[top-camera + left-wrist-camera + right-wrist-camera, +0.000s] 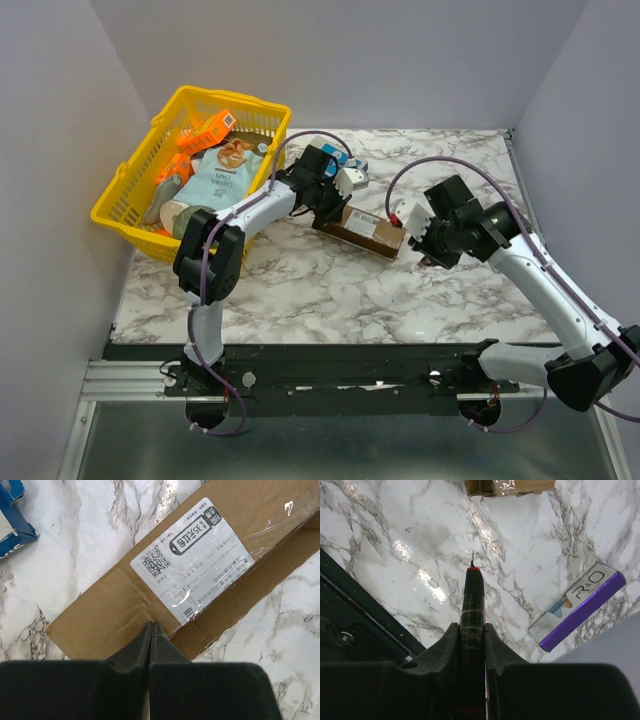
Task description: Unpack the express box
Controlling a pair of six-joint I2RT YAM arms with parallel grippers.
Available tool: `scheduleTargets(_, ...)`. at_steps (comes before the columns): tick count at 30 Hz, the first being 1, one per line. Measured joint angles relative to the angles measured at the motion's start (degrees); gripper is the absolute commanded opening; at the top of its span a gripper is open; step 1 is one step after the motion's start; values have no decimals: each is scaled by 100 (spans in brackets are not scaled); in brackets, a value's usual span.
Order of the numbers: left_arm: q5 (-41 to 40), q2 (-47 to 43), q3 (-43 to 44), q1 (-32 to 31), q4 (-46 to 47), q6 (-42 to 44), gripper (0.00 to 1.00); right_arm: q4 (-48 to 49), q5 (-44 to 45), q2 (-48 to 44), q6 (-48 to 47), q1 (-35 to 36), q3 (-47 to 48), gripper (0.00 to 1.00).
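The taped express box lay right of the yellow basket, the left pincer closed against it, the right pincer gripping a pen cutter, so slitting the tape seemed next.

Top camera high, near-edge, facing down; wrist cameras close, downward, seemingly sharing express box.

Both arms extended, jaws closed.

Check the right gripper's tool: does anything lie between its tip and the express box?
Nothing visible does. Only bare marble table lies between the black pointed tool in the right gripper and the express box; the purple bar lies off to the side.
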Motion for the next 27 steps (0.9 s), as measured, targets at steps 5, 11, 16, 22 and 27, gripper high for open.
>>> scheduleTargets(5,323,-236,-201,35,-28,7,34,431,411,-155,269,-586,-162,1)
scheduleTargets(11,791,-1200,-1106,57,221,-22,37,2649,1322,-988,-306,-1128,-1823,1)
scheduleTargets(16,1001,-1685,-1261,57,345,50,37,5331,1460,-1705,-1707,-1123,-3851,1)
scheduleTargets(22,1025,-1873,-1475,57,376,136,37,7858,1272,-1777,-3250,-1123,-5781,66)
scheduleTargets(27,1027,-1908,-1641,57,374,199,38,7138,946,-2028,-3189,-1123,-5775,86)
